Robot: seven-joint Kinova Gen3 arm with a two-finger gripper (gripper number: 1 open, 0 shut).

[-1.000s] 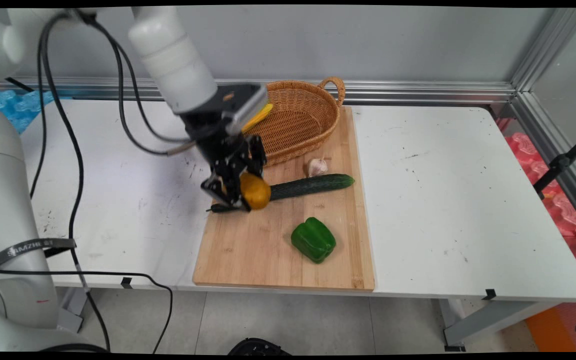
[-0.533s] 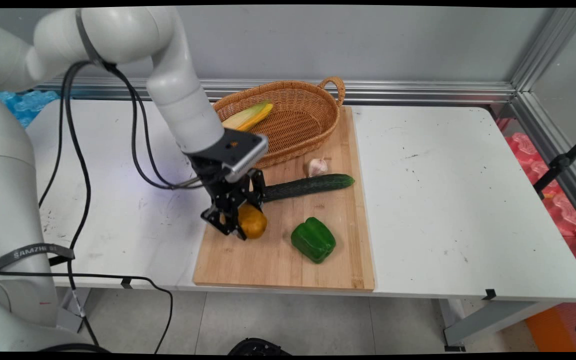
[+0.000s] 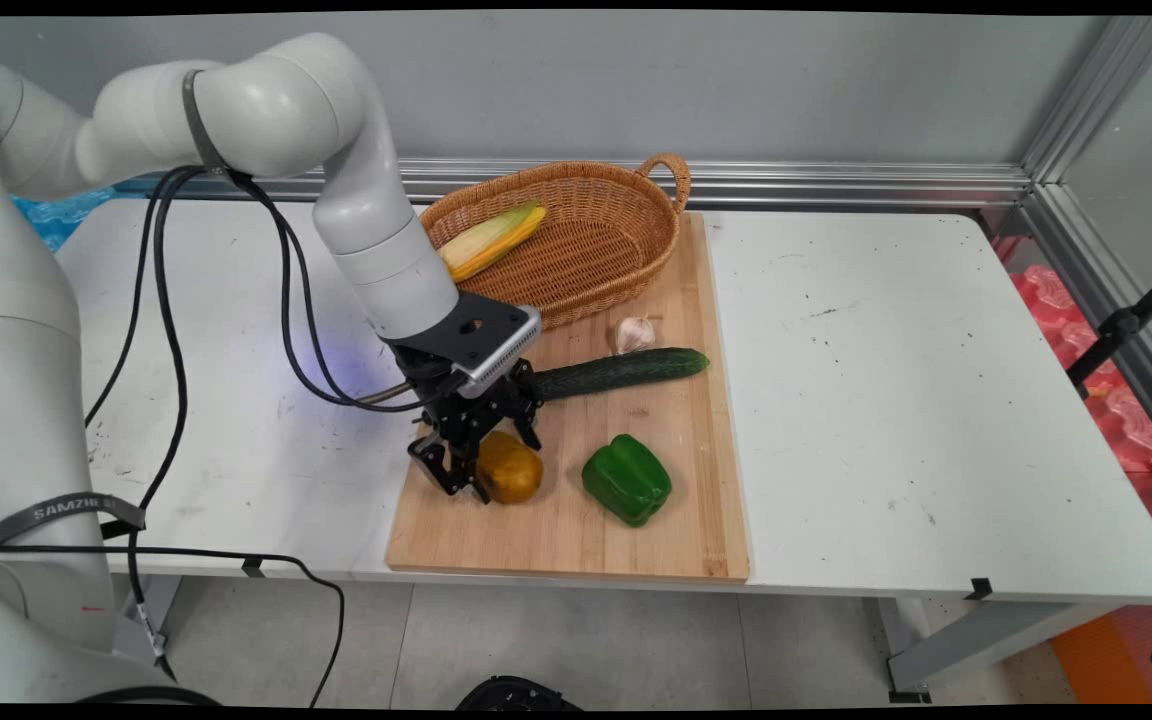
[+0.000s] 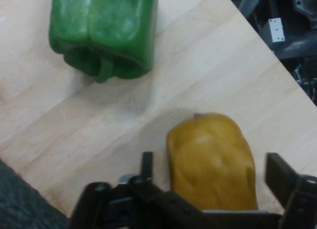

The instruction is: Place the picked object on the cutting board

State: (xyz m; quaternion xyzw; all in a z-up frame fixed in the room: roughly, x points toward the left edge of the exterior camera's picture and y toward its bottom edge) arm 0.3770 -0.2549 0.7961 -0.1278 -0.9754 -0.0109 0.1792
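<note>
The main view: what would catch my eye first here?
Probably the black gripper low over the wooden board, its fingers open around a yellow-orange fruit lying there. A green pepper sits just to its right, and a wicker basket holding corn stands behind.

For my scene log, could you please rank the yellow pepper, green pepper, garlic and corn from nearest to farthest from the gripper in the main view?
1. Yellow pepper: between the fingers of the gripper, on the cutting board.
2. Green pepper: to the picture's right, on the board.
3. Garlic: farther back, beyond the cucumber.
4. Corn: in the basket at the back.
</note>
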